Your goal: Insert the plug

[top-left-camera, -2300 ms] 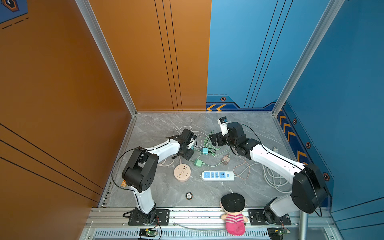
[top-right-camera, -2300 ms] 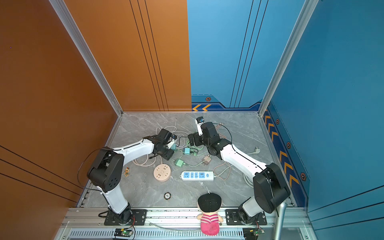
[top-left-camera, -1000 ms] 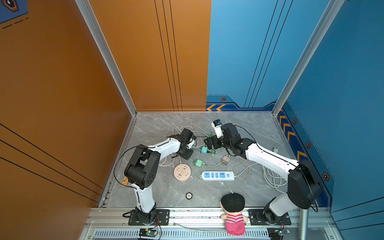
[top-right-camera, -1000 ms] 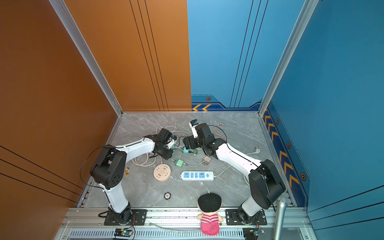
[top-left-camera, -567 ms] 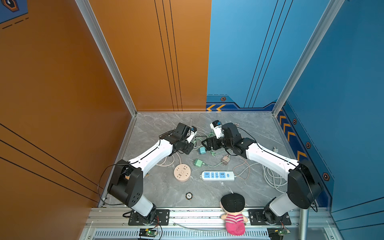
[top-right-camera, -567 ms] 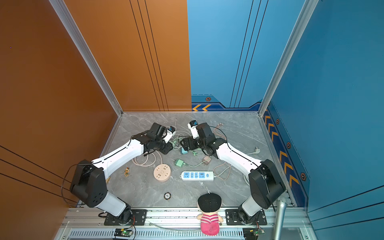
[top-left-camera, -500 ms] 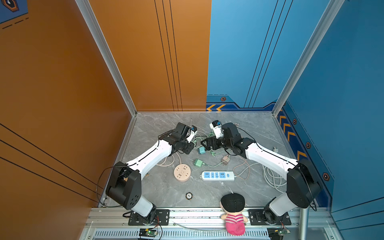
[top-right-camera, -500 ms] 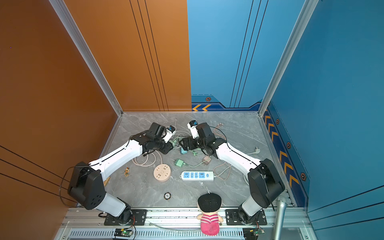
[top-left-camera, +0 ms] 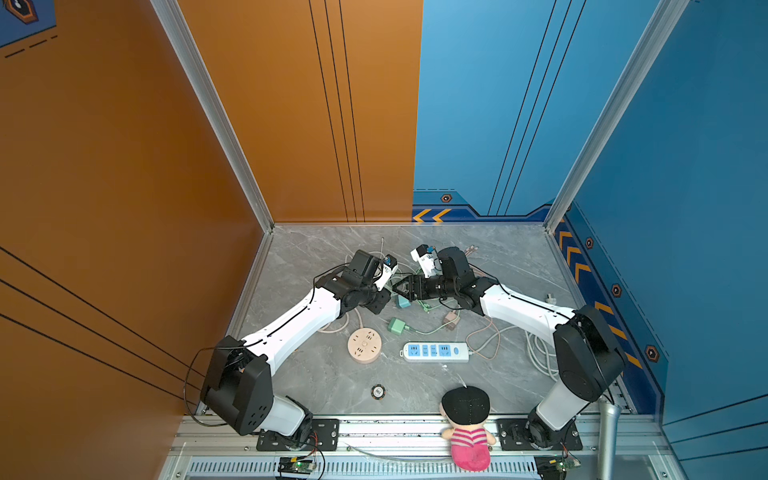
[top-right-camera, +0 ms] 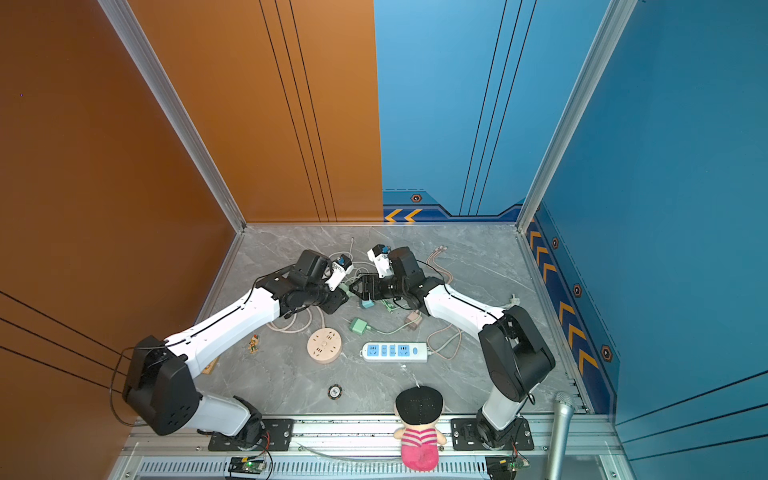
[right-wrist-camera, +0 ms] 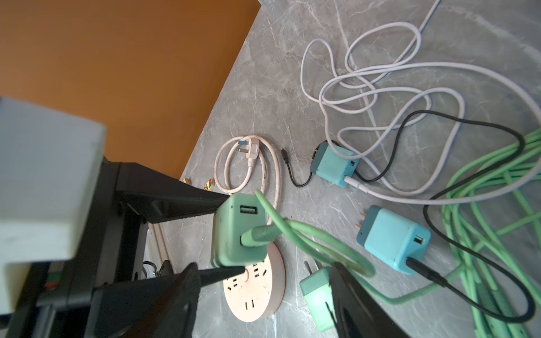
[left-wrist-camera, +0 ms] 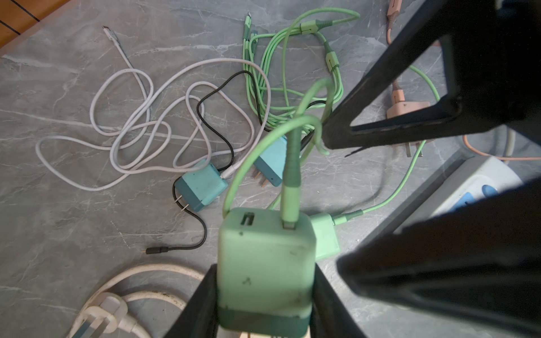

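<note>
Clamped between the left jaws, clear of the surface (right-wrist-camera: pixel 263 117): green plug (right-wrist-camera: pixel 237 231), green cable (right-wrist-camera: pixel 278 229) in its port. Spread apart just beside that cable's loop, gripping nothing: right jaws. Nearby on the surface, round pink socket (top-left-camera: pixel 364 345) and white power strip (top-left-camera: pixel 434 351).

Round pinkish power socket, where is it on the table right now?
In both top views the round pinkish power socket lies on the grey table, just left of the white rectangular power strip.

Mint-green charger (left-wrist-camera: pixel 265 263), 2 teal-blue adapters (left-wrist-camera: pixel 202 187), pale-pink socket (top-left-camera: pixel 364 345), grey marbled tabletop (top-left-camera: pixel 328 382) — orange wall (top-left-camera: pixel 124 166), blue wall (top-left-camera: pixel 685 166)
</note>
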Motion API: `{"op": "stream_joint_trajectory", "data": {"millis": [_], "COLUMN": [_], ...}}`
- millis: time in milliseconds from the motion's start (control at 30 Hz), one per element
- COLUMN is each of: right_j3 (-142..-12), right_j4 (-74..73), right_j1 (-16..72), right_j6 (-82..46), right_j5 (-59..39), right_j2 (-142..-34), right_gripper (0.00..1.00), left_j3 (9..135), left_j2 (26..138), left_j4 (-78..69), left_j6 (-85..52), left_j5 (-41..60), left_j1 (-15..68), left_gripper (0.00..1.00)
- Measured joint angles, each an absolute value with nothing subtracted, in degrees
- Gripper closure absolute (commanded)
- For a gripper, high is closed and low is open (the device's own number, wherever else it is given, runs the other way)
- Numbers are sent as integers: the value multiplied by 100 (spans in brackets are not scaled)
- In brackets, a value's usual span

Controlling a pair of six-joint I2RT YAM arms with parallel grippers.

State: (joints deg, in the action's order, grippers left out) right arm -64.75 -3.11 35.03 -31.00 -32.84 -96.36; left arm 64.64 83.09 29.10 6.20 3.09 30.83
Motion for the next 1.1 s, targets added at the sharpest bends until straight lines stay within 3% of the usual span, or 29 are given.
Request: {"op": "stream_joint_trajectory", "data": {"millis": [267, 633, 1100], "right_j3": [-6475, -6469, -6423], "right_j4": [12, 355, 436], "right_j1": [3481, 3341, 3898], "right_j6": [-2985, -2567, -1129], "right_j5": [-3168, -2491, -1046], "right_j2": [-9489, -9150, -9542], "right_gripper": [25, 37, 44], "left_j3": [6348, 6250, 6300], "left_j2": [8173, 8047, 7725], "left_j4": [2783, 2764, 2921], "left_j6": [598, 598, 489], "left_j5": [78, 82, 375], "left_j1": [2995, 2812, 2805], "left_gripper": [67, 67, 67]}}
